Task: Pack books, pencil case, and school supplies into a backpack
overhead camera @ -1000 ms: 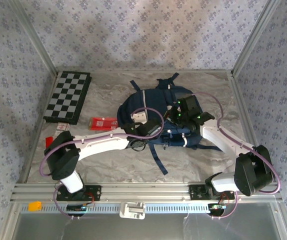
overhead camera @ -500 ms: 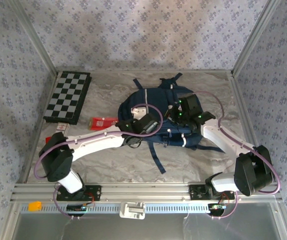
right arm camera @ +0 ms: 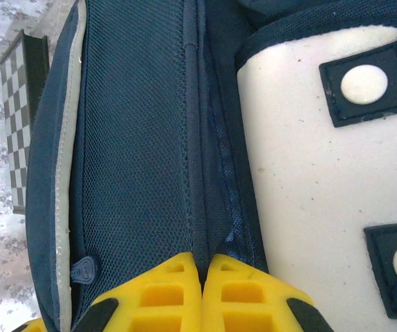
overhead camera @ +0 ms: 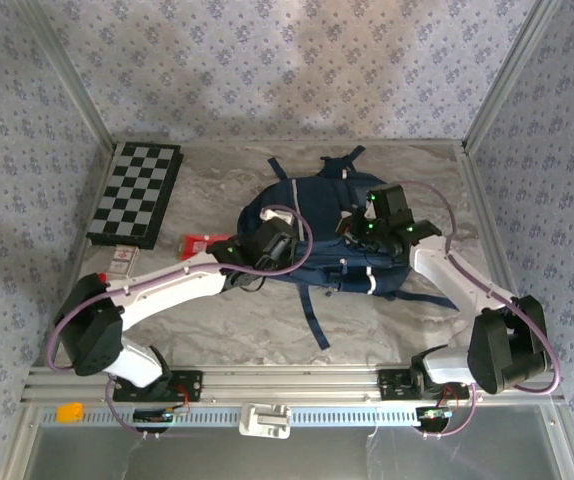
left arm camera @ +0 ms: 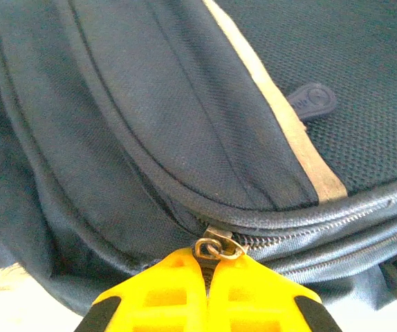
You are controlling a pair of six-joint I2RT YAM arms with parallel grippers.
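Since a second ago the left arm has drawn back toward 10 o'clock, and its left pincer [left arm camera: 207, 268] has closed from half open. Its yellow ribbed fingers [left arm camera: 167, 290] now press together on the small brass zip pull [left arm camera: 216, 247] at the bag's edge.

Just at 9 o'clock of that arm's wrist, the flat red pencil case [overhead camera: 197, 244] lies on the marbled grey worktop [overhead camera: 217, 320], partly hidden by the arm. The black-and-white checkered board [overhead camera: 137, 192] lies at 10 o'clock, well apart.

At the centre lies the navy woven-fabric backpack [overhead camera: 317, 215], with pale piping, a mesh panel and a white patch; its contents are hidden. The right pincer [right arm camera: 200, 268] is fully closed, its tips against a seam ridge; whether fabric is nipped I cannot tell.
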